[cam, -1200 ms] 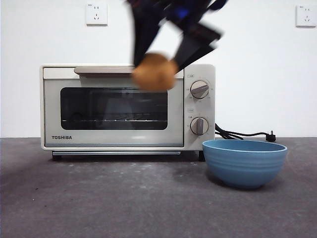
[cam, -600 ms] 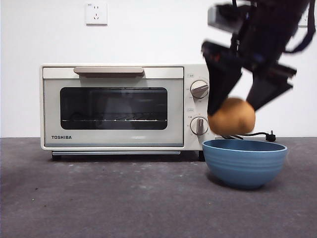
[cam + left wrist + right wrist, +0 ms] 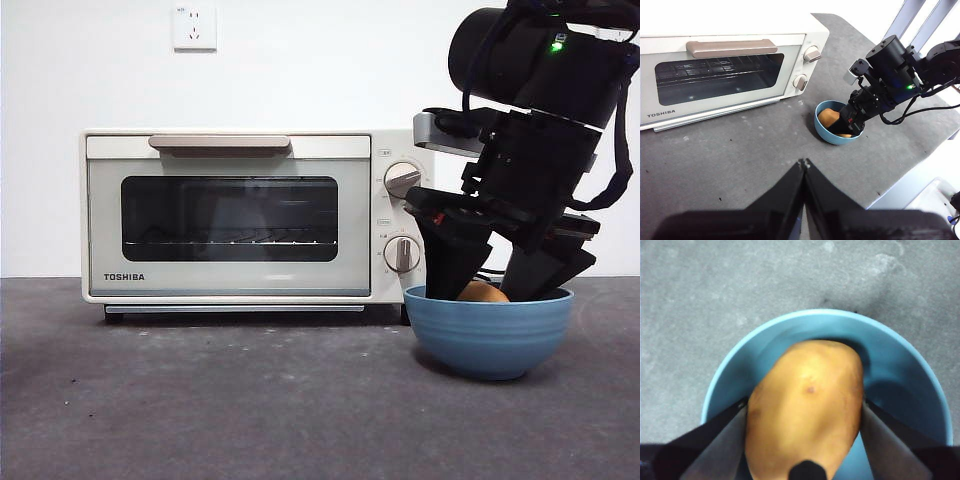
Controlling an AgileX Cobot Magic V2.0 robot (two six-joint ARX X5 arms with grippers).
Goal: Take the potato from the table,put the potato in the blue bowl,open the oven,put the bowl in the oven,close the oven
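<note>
The tan potato [image 3: 807, 390] lies low inside the blue bowl [image 3: 905, 370], with my right gripper [image 3: 804, 412] shut on it, one jaw against each side. From the front, only the potato's top [image 3: 482, 292] peeks over the bowl's rim [image 3: 490, 335], between the black jaws of the right gripper [image 3: 492, 288]. The bowl stands on the table [image 3: 250, 400] just right of the cream oven [image 3: 230, 215], whose door is closed. My left gripper [image 3: 804, 162] hangs shut and empty, well back from the bowl [image 3: 827, 134] and the oven [image 3: 720, 75].
The oven's black cord [image 3: 450, 268] runs behind the bowl. Two wall sockets [image 3: 194, 27] sit high on the white wall. The table's edge [image 3: 920, 165] runs close behind the right arm.
The right gripper carried the potato from in front of the oven's top edge to the right, then down into the blue bowl. The bowl shifted slightly left.
</note>
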